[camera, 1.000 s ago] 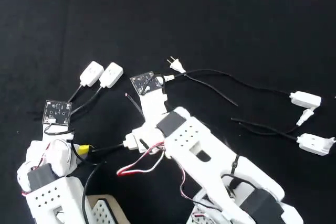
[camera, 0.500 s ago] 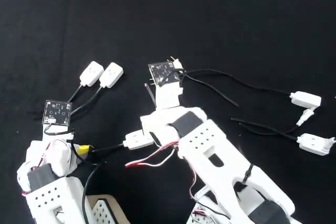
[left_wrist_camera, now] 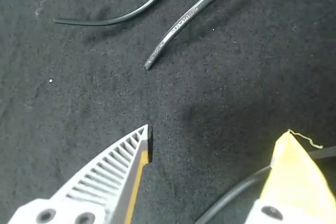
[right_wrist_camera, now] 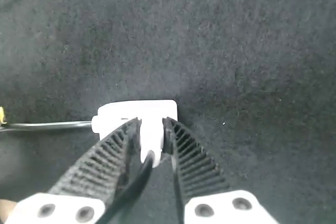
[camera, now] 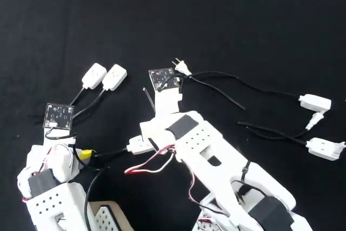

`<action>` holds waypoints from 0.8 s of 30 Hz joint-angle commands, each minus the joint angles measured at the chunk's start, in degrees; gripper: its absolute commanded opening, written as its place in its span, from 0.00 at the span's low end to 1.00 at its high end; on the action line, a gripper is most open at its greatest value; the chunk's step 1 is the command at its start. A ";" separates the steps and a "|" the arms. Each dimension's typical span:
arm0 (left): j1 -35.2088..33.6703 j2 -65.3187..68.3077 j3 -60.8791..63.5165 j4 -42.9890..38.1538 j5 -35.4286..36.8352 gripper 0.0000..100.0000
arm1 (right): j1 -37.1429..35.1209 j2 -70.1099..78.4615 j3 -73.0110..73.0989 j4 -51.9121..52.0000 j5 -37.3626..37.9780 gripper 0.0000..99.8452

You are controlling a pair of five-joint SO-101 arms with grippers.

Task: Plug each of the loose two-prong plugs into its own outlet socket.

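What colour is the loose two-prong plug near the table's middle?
White plug, clearest in the high view.

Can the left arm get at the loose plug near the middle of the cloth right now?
Probably not cleanly: the right arm stretches across the middle, its tip right beside the plug, on the line from the open left claw at the near-left corner.

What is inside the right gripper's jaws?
The right gripper is clamped on a white plug butted against the white socket. The plug's prongs are covered, so whether they are seated cannot be seen.
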 commanded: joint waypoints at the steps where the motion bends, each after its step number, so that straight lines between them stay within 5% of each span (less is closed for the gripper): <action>1: -0.48 -0.35 -0.04 -0.79 -0.35 0.36 | -0.62 0.66 -1.71 1.14 -0.62 0.01; 24: -0.48 -0.35 0.40 -0.79 -0.35 0.36 | -0.97 1.10 -3.30 8.00 -0.26 0.01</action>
